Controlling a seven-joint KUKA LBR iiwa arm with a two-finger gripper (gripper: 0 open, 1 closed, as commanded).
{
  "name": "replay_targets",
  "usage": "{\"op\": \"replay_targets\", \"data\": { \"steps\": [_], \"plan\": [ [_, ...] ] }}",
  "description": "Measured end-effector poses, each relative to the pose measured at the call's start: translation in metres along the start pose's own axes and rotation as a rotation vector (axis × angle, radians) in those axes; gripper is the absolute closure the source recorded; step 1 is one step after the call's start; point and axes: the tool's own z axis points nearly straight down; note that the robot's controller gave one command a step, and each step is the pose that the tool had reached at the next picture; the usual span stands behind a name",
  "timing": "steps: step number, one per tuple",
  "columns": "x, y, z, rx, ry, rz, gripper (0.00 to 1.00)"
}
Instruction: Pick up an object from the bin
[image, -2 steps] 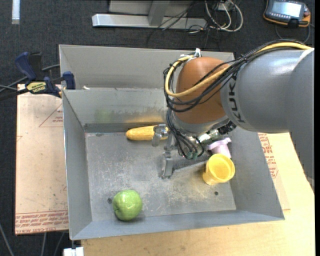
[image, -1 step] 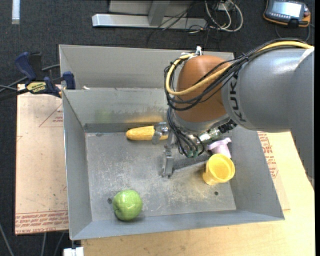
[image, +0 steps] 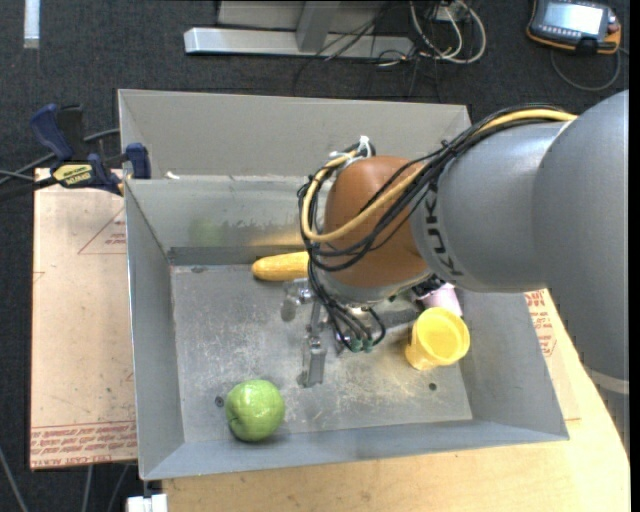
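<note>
A: Dark floor (image: 80, 60), cables (image: 440, 30) trailing across the top, and in the middle of it all the grey bin (image: 150, 330). The arm (image: 540, 200) comes in from the right.

B: And the gripper (image: 313, 362) hangs low under its orange cover (image: 370, 230), over bare metal near the bin's centre. Open or clenched? I cannot tell from this angle. Nothing shows in its grasp.

A: So no pick yet. What's nearest?

B: The banana (image: 280, 266), just up-left by the back wall. The cup (image: 438, 338) is close on the right and seems to lie on its side, with a pink piece (image: 442, 297) tucked behind it. The apple (image: 254, 410) sits down-left near the front wall, apart from the gripper.

A: What could go wrong?

B: Close where it stands and I'd say it takes only air. Go for the apple and that round skin could squirt out and roll. Swing toward the cup and the bulky wrist might nudge it away first.

A: The count?

B: One banana, one cup, one pink piece, one apple. Four in all.
</note>
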Motion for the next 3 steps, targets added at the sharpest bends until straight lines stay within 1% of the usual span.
{"op": "replay_targets", "data": {
  "steps": [1,2,3],
  "plan": [
    [-0.008,0.024,0.041,-0.004,0.005,-0.002,0.0],
    [-0.001,0.059,0.053,0.001,0.004,-0.056,0.0],
    [0.03,0.08,0.056,-0.007,0.002,-0.321,0.0]
  ]
}}
